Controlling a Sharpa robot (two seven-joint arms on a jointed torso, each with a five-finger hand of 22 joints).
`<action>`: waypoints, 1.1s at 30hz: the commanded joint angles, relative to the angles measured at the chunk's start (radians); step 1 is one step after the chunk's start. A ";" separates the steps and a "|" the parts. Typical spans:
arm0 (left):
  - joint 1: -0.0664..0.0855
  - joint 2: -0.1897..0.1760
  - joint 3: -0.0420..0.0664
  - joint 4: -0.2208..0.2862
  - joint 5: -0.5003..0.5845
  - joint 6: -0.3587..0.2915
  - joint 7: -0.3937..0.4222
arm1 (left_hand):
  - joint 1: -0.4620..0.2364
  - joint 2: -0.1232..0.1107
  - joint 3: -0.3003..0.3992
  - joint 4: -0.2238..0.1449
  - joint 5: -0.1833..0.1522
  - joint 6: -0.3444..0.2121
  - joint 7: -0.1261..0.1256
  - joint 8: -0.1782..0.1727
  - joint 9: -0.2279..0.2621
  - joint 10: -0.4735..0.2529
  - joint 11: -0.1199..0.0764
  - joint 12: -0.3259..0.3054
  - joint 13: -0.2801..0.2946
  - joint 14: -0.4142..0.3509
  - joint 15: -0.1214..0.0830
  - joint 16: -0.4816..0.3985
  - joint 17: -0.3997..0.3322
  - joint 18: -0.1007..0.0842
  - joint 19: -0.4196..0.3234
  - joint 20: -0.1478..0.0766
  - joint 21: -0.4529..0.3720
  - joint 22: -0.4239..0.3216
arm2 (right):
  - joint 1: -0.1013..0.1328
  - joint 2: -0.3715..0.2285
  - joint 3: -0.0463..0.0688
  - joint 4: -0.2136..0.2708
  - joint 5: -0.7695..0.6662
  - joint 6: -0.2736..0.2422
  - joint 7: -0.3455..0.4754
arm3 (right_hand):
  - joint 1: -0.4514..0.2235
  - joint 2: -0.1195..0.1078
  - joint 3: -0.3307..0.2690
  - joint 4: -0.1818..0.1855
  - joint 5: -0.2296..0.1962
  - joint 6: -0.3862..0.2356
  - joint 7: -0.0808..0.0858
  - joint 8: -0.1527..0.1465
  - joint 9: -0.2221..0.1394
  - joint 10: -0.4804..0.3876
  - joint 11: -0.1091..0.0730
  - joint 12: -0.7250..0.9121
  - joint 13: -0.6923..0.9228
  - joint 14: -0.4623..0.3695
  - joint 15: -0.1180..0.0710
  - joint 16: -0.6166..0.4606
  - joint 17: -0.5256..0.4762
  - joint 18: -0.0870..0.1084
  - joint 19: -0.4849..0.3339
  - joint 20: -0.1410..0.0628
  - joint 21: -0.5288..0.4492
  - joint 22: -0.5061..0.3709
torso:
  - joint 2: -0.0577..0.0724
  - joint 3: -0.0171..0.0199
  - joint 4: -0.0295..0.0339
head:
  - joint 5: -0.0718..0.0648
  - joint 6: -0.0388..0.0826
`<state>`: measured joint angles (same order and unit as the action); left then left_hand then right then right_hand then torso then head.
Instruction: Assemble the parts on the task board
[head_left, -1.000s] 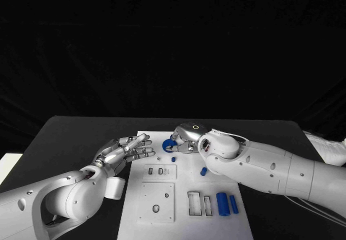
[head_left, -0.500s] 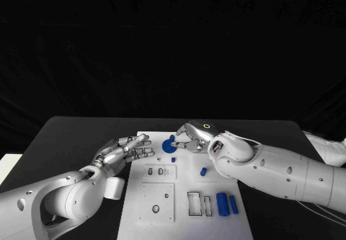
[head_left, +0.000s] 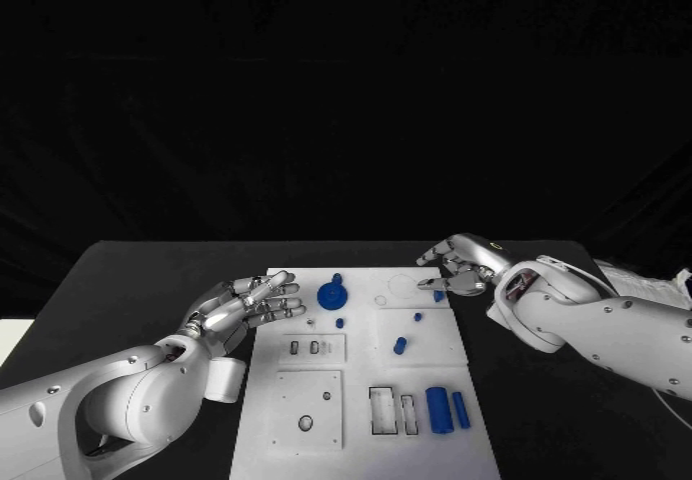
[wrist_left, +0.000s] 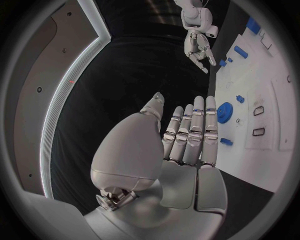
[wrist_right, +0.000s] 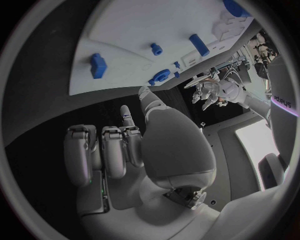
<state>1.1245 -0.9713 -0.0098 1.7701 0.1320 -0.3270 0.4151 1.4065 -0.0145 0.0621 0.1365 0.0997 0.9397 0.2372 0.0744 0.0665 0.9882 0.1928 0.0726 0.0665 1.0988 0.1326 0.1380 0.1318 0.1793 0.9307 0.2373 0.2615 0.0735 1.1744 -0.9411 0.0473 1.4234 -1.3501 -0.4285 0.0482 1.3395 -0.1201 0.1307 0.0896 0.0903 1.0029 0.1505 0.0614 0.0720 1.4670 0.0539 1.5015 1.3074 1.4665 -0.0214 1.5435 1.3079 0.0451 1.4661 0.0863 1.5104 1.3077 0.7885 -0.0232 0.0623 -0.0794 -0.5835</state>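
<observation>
- Black table (head_left: 159, 280) under a black backdrop, carrying the white board (head_left: 368, 400) in the middle.
- Hovering over the board's left edge: left hand (head_left: 248, 305), fingers straight and slightly apart, empty, close to the gear but apart from it.
- Hovering at the board's far right corner: right hand (head_left: 459, 268), fingers curled inward; nothing visible in them, though a small pinched piece cannot be ruled out.
- Sitting on the far part of the board between the two hands: blue gear (head_left: 333, 295), with a small blue peg (head_left: 338, 278) touching or just beyond it.
- Scattered mid-board: small pin (head_left: 339, 323), stub (head_left: 418, 317) and short cylinder (head_left: 400, 346); near the front right, two longer blue bars (head_left: 438, 409) lying side by side next to rectangular slots (head_left: 387, 409).
- Likely light, rigid plastic, smooth enough to slip and roll under a loose touch; not fragile by the look of it.
- Best taken by a fingertip pinch: gear across its rim or raised hub, bars across the short width at mid-length, pins from above around the body.
- Small flat-lying pieces probably hard to lift cleanly; tipping up on one end may help before pinching.
</observation>
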 joint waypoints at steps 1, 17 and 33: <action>0.001 0.003 0.001 -0.004 0.001 0.024 0.009 | -0.001 0.006 0.000 -0.008 0.000 -0.004 0.012 -0.005 -0.001 -0.006 0.000 -0.005 -0.001 -0.004 0.005 -0.006 0.001 0.004 -0.002 0.007 -0.003 -0.001 | 0.000 -0.013 0.000 -0.024 0.141 0.083 0.094 | 0.017 0.000 -0.004 -0.015 -0.003 -0.015 0.000 -0.001 -0.002 0.068 0.009 0.000 0.219 0.089 0.009 -0.002 0.195 -0.013 0.035 0.005 -0.002 0.116 | 0.000 0.0062 -0.0057 | -0.004 0.004; 0.000 0.007 0.000 -0.022 0.001 0.027 0.009 | 0.001 0.007 0.001 -0.010 0.000 -0.002 0.012 -0.004 -0.001 -0.004 0.000 -0.005 -0.001 -0.003 0.005 -0.007 0.001 0.004 -0.002 0.007 -0.004 -0.001 | -0.022 -0.002 0.001 -0.094 0.118 0.137 0.095 | 0.016 0.000 -0.021 -0.022 0.020 -0.028 0.004 0.002 -0.002 0.073 0.013 0.011 0.226 0.092 0.013 0.003 0.206 -0.014 0.039 0.009 0.001 0.124 | 0.001 0.0050 -0.0017 | -0.008 -0.007; 0.000 0.007 0.000 -0.027 0.001 0.026 0.008 | 0.001 0.007 0.001 -0.010 0.000 -0.002 0.012 -0.004 -0.001 -0.004 0.000 -0.005 -0.001 -0.003 0.005 -0.007 0.001 0.004 -0.002 0.007 -0.004 -0.001 | -0.034 0.007 0.001 -0.112 0.109 0.152 0.087 | 0.012 0.025 -0.028 -0.026 0.044 0.002 -0.002 0.012 0.005 0.079 0.009 0.022 0.233 0.094 0.011 0.006 0.213 -0.016 0.043 0.008 0.005 0.132 | 0.000 0.0034 -0.0017 | -0.010 -0.012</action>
<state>1.1238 -0.9667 -0.0100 1.7422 0.1321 -0.3218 0.4160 1.4064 -0.0146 0.0634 0.1296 0.0997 0.9397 0.2372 0.0744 0.0665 0.9882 0.1928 0.0726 0.0665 1.0988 0.1326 0.1382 0.1314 0.1794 0.9307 0.2373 0.2615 0.0737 1.1415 -0.9363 0.0476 1.3132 -1.2303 -0.3012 0.1308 1.3520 -0.1042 0.1076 0.0675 0.1303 0.9969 0.1465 0.0691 0.0754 1.4668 0.0610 1.5171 1.3081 1.4664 -0.0142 1.5435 1.3076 0.0451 1.4660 0.0863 1.5104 1.3074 0.7885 -0.0198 0.0595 -0.0891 -0.5948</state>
